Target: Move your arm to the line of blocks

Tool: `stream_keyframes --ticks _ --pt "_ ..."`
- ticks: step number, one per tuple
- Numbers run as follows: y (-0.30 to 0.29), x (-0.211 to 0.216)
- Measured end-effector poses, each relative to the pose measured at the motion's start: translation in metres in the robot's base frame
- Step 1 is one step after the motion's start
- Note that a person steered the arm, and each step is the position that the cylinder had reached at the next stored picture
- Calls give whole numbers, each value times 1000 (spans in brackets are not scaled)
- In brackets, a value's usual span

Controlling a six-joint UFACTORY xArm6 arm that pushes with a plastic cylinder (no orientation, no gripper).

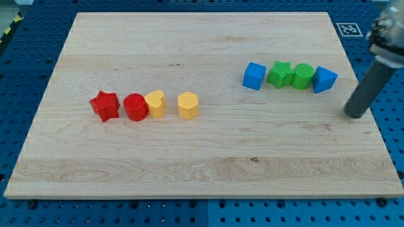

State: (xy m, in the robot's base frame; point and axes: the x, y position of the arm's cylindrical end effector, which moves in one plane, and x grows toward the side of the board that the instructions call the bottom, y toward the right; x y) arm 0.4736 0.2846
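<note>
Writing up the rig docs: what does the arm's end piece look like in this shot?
A straight, dark grey cylindrical rod, matte, ending in my tip, which is blunt. At the view's top right it joins a blurred metallic grey mount. No cables, markings or hand visible.

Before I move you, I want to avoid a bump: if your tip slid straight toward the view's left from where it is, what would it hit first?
Probably nothing soon: my tip sits lower in the view than the blue block ending the blue-green row, so a level leftward slide looks free only until it hits the yellow hexagonal block, though depth is uncertain.
</note>
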Motion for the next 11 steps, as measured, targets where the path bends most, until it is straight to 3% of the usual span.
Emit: stream_keyframes --ticks 1,3,11 --pt "53 -5" --pt "52 -83" --pt "36 -65"
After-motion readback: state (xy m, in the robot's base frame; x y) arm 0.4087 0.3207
